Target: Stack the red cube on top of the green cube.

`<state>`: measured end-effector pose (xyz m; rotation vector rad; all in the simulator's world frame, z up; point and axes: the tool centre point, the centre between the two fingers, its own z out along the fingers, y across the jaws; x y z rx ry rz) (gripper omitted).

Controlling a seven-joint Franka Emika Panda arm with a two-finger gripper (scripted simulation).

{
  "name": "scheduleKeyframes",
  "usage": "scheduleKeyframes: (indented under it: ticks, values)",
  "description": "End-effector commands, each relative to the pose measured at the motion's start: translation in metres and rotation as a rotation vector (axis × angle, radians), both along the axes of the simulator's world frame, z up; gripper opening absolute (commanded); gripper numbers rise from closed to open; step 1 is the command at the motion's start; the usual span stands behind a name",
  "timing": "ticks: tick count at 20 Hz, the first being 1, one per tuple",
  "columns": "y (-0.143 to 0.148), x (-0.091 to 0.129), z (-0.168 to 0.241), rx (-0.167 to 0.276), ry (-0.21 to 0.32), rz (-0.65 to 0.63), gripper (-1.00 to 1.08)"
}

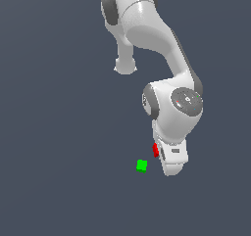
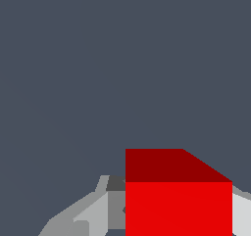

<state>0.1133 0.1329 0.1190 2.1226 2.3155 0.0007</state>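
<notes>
Half done, I'd judge: the fingers point(image 1: 159, 152) are clamped on the red cube point(image 1: 155, 149), carried just right of the green cube point(image 1: 141, 165) on the table point(image 1: 59, 181). Moving over and setting it down remain.

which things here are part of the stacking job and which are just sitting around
Part of the job:
- red cube, between the fingers of the gripper
- green cube, on the floor to the exterior view's left of the gripper

Just lying about:
- nothing else in view; only the bare grey floor
</notes>
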Motion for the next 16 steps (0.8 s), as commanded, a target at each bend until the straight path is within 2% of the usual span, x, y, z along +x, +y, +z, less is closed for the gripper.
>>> scheduleKeyframes:
  ticks: [1, 16]
  values:
    - [-0.002, 0.001, -0.002, 0.0, 0.0, 0.0, -1.0]
    - [-0.056, 0.029, -0.052, -0.001, 0.0, 0.0, -1.0]
